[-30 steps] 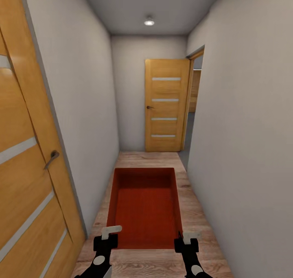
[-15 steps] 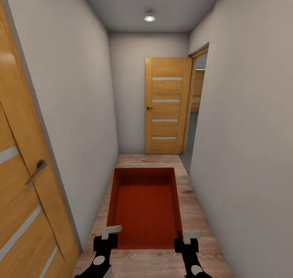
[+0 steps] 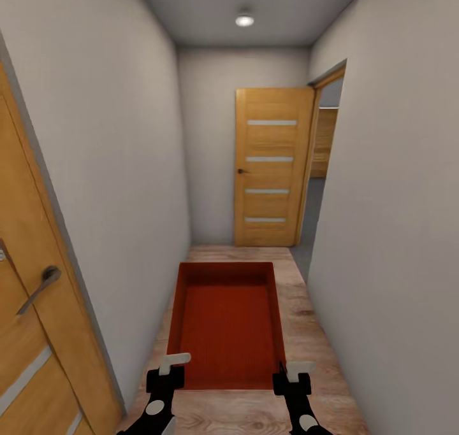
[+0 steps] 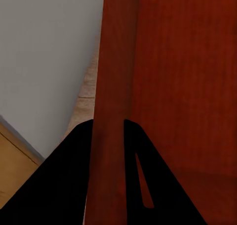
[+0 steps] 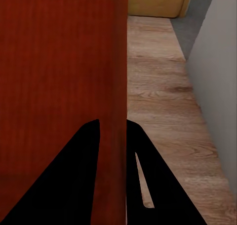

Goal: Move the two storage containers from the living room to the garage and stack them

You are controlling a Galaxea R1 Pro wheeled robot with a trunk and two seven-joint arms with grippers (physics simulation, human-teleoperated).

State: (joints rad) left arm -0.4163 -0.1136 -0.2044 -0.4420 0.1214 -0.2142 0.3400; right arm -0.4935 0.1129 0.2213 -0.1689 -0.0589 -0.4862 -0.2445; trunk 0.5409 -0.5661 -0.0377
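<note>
Left gripper [image 3: 167, 372]: low left of centre in the head view, clamped on the bin's near left corner; in the left wrist view its dark fingers [image 4: 69, 185] sit one on each side of the bin's thin side wall.
Right gripper [image 3: 292, 376]: low right of centre, closed on the near right corner, the wall pinched between its fingers [image 5: 74, 180].
Bin [image 3: 226, 320]: red-orange, open-topped, held level between both grippers, lower centre of the head view, above the wood floor [image 3: 306, 339].
Near door [image 3: 32, 333]: wooden, lower left, with a lever handle [image 3: 39, 288].
Walls: plain grey on both sides.
Far door [image 3: 271, 174]: wooden, swung open, right of centre.
Ceiling light [image 3: 244, 20]: top centre.
</note>
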